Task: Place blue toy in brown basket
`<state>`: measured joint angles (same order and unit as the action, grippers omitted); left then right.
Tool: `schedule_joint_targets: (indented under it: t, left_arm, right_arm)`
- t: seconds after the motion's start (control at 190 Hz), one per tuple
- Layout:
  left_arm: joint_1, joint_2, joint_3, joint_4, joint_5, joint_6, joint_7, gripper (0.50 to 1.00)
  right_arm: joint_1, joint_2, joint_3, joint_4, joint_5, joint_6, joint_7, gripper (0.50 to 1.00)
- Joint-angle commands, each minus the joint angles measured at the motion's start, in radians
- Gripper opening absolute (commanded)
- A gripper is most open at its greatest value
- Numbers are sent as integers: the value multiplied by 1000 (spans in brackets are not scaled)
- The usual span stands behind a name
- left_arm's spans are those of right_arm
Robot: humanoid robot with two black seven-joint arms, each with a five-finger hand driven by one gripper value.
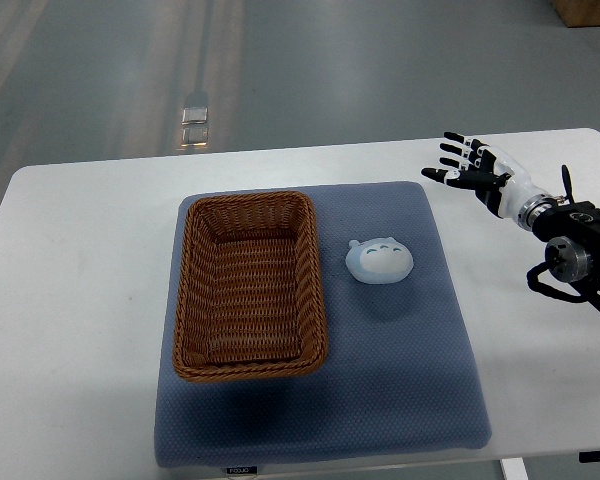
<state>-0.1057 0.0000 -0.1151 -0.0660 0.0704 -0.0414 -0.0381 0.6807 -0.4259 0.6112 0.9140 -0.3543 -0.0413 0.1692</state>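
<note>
Top view shows a white desk (80, 260) carrying a blue-grey mat (400, 380), which leaves bare desk surface along its left, far and right sides. Brown basket (250, 285) sits on the left half of the mat, its near rim well back from the mat's near edge. Blue toy (379, 260) lies on the mat just right of the basket, apart from its rim, with open mat on its near and right sides. Right robot hand (467, 165) hovers over the desk's far right corner, fingers spread, holding nothing, well apart from the toy
</note>
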Motion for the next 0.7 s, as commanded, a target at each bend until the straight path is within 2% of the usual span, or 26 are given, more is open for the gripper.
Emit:
schedule_joint_targets:
  t: [0.0, 0.311, 0.516, 0.695]
  left_arm:
    - [0, 0, 0, 0, 0, 0, 0, 1000]
    - [1, 0, 0, 0, 0, 0, 1, 1000]
    - [1, 0, 0, 0, 0, 0, 1, 1000]
    - [1, 0, 0, 0, 0, 0, 1, 1000]
  right_arm:
    - [0, -5, -5, 8, -6, 1, 3, 913]
    - [29, -8, -27, 16, -57, 1, 33, 913]
    - [92, -31, -173, 19, -203, 0, 64, 911]
    - [158, -74, -304, 71, -278, 1, 85, 911]
